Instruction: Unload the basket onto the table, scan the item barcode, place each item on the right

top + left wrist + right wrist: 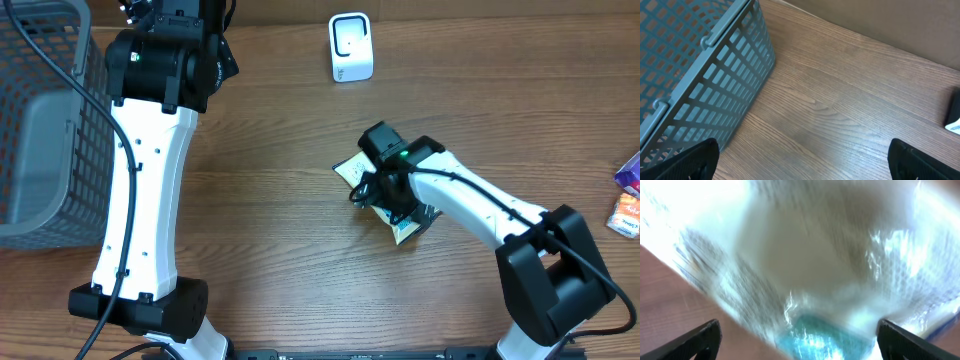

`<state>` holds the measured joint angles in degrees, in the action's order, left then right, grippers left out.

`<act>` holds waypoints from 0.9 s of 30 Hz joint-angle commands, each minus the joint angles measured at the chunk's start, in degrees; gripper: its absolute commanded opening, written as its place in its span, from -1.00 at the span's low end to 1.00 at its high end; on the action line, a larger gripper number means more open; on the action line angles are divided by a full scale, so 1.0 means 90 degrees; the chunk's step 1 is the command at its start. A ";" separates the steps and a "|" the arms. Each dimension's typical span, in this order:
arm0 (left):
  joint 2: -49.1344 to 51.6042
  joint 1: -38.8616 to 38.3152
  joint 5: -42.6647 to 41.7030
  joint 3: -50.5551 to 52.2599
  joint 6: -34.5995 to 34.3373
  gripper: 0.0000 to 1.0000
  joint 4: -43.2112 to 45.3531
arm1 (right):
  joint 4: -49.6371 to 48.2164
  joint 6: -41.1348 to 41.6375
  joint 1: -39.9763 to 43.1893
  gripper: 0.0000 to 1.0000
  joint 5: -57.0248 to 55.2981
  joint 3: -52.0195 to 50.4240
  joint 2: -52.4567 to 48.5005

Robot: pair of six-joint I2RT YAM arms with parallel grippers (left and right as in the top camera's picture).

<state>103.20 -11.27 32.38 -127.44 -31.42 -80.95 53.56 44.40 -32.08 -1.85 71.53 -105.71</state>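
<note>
— Left gripper hangs beside the basket near the desk's left edge, jaws apart, empty.
— And the packet?
— Mid-desk, under the right gripper, whose jaws stand apart over it. Pinch one edge and leave the barcode uncovered for the scanner.

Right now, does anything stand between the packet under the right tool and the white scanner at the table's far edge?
Nothing visible does: only bare table shows between the packet and the scanner. The open right tool hangs directly over the packet.
</note>
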 commanded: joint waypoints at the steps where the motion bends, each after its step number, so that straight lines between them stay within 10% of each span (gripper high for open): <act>1: 0.0063 -0.0032 0.0066 -0.0058 -0.0107 0.99 0.0019 | -0.0534 -0.1382 0.0267 1.00 -0.0624 -0.0063 0.0017; 27: 0.0063 -0.0036 0.0066 -0.0058 -0.0107 1.00 0.0019 | 0.0049 -0.1528 -0.0415 1.00 0.2601 -0.0126 0.0546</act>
<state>103.20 -11.27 32.38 -127.44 -31.44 -80.95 55.75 28.21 -34.83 20.75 74.48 -100.99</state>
